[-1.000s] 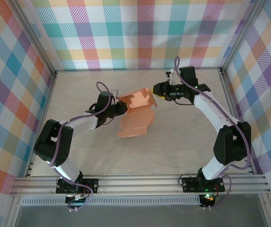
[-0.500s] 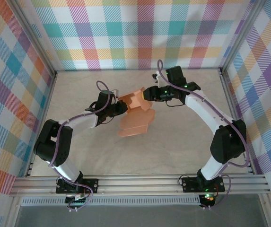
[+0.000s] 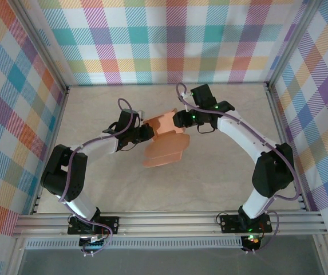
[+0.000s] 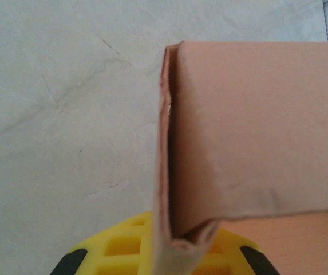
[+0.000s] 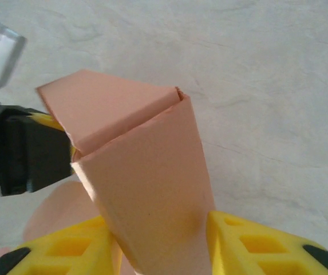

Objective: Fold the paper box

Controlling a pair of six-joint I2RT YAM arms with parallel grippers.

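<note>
The paper box [image 3: 165, 143] is salmon-orange card, partly folded, its lower flaps lying on the table and its upper part raised between the two grippers. My left gripper [image 3: 145, 132] holds the box's left edge. In the left wrist view its yellow fingers [image 4: 112, 246] are shut on a doubled card edge [image 4: 169, 172], and a folded panel [image 4: 255, 126] spreads to the right. My right gripper [image 3: 178, 119] meets the box from the right. In the right wrist view its yellow fingers [image 5: 249, 240] sit on either side of a folded, tent-like flap [image 5: 146, 183], pressing it.
The beige table [image 3: 226, 166] has open surface around the box. Checkered walls stand on three sides, and aluminium rails [image 3: 169, 223] run along the near edge. The left gripper's black body [image 5: 20, 154] sits just beyond the flap in the right wrist view.
My right gripper has swung left from beside the box onto its raised flap and narrowed around it. The flaps have folded together. The left gripper has stayed put, shut on the card.
</note>
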